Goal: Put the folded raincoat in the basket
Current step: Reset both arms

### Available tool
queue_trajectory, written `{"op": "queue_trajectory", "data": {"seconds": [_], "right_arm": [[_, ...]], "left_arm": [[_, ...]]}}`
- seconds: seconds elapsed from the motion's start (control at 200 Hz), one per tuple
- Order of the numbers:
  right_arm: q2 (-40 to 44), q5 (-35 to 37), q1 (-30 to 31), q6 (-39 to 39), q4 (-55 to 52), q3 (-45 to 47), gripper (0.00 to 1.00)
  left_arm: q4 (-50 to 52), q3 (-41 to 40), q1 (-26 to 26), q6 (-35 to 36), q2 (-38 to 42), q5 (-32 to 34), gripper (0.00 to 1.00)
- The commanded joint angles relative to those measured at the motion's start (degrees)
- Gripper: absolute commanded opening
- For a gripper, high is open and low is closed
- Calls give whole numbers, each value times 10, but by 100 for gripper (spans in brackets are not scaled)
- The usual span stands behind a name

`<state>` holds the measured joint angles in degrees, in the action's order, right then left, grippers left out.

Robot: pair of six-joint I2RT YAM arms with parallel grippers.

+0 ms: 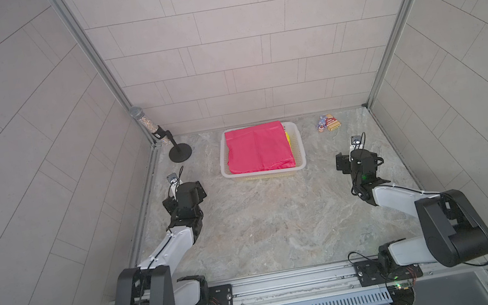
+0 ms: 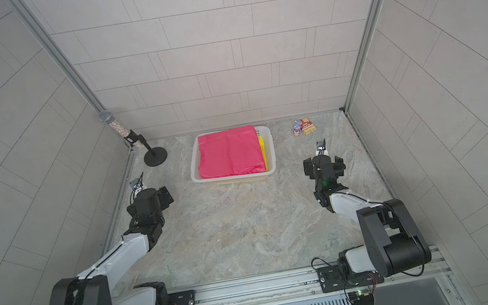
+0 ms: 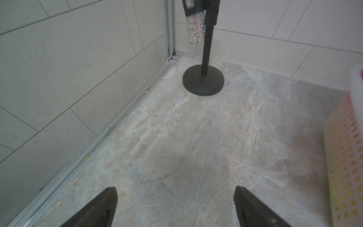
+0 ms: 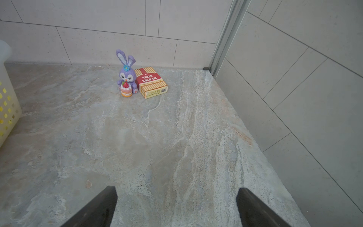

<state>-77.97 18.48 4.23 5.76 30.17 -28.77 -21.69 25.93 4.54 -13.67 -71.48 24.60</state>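
Observation:
The folded raincoat is a flat pink-red square lying inside the white perforated basket at the back middle of the table. A strip of yellow fabric shows beside it in the basket. My left gripper hovers open over bare table to the basket's left, with the basket's wall at the edge of its wrist view. My right gripper is open too, over bare table to the basket's right. Neither holds anything.
A glittery microphone on a black round-based stand stands in the back left corner. A purple bunny figurine and a red card box sit at the back right. Tiled walls enclose three sides.

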Motion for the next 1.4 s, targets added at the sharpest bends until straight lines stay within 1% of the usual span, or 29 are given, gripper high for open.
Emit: {"op": "queue_trajectory", "data": {"seconds": [0.0,0.065,0.115,0.155,0.19,0.265,0.31,0.365,0.405,0.45,0.47,0.54,0.57,0.615,0.67,0.77,0.85,0.956,1.056,1.396], "right_arm": [[3,2,-10,1,28,0,100],[-4,-12,-12,-4,18,-4,100],[-13,-22,-12,-7,19,-1,100],[-24,-24,-12,-8,41,11,100],[-35,-22,-12,-8,86,31,100],[-74,-13,-12,-4,198,74,100],[-103,-12,-12,-3,266,98,100],[-136,-12,-11,-14,346,114,100],[-116,-20,-11,-7,312,115,100],[-101,-28,-12,-7,270,107,100],[-102,-33,-13,-8,264,104,100],[-125,-42,-14,-15,304,102,100],[-126,-49,-14,-18,306,105,100],[-114,-60,-16,-16,285,104,100],[-119,-72,-21,-15,296,104,100],[-116,-80,-23,-16,279,99,100],[-119,-94,-22,-24,289,101,100],[-119,-82,-22,-20,285,99,100],[-117,-33,-22,1,251,83,100],[-118,-32,-23,0,255,85,100]], "left_arm": [[-111,-19,-3,32,-39,15,100],[-153,-30,-4,38,-65,14,100],[-126,-19,-4,41,-66,4,100],[-115,-12,-4,46,-67,2,100],[-129,-13,-6,53,-72,6,100],[-197,-36,-7,72,-82,6,100],[-219,-52,-14,70,-88,-11,100],[-297,-75,-22,66,-127,-25,100],[-353,-82,-25,66,-162,-39,100],[-410,-84,-24,92,-192,-68,100],[-400,-80,-24,95,-191,-79,100],[-265,-41,-24,94,-155,-94,100],[-232,-27,-24,95,-153,-98,100],[-257,-23,-24,105,-174,-111,100],[-307,-34,-24,115,-190,-126,100],[-249,-20,-24,111,-173,-125,100],[-258,-23,-24,113,-174,-127,100],[-296,-33,-25,117,-183,-130,100],[-283,-32,-24,116,-179,-131,100],[-283,-28,-24,121,-182,-142,100]]}}
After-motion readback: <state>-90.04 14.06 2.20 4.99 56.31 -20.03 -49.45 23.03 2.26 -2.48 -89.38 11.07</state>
